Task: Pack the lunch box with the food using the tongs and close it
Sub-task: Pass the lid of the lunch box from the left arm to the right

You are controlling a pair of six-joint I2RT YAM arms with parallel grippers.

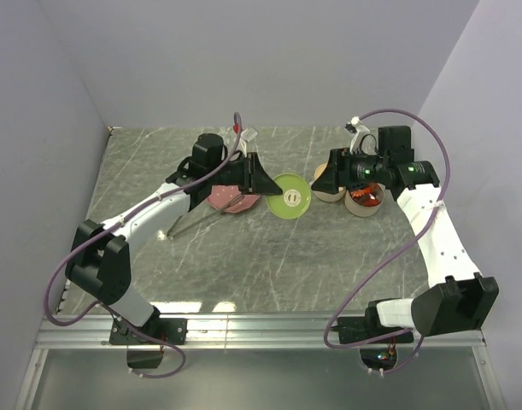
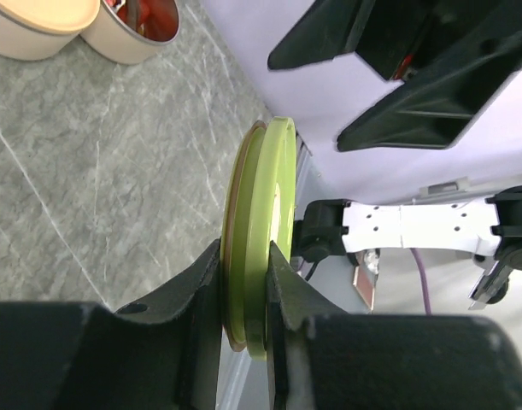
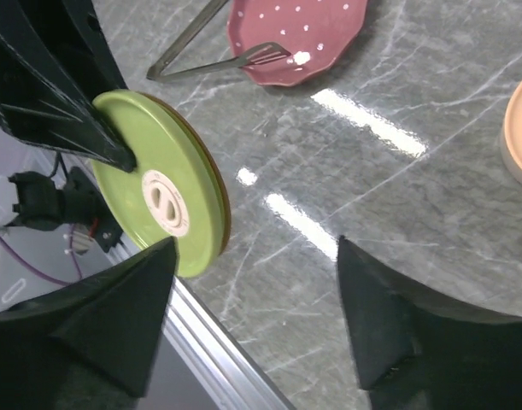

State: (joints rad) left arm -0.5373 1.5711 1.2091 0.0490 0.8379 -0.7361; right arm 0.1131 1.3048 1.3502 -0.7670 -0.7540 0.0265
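- Tongs (image 1: 201,220) lay left of the green lid (image 1: 291,196), tips on the pink plate (image 3: 320,34).
- Left hand (image 2: 245,290) pinched the lid's rim.
- Right hand (image 3: 256,248), right of the lid, stood spread and empty.
- Red food (image 1: 372,196) sat in a beige tub (image 1: 363,211), further right.

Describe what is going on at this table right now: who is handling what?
The left hand grips the green lid by its rim, holding it on edge above the table. The right hand is open close by, holding nothing. The tongs lie with their tip on the pink dotted plate. Two round beige bowls stand nearby, one with red food inside. The lid is not yet on.
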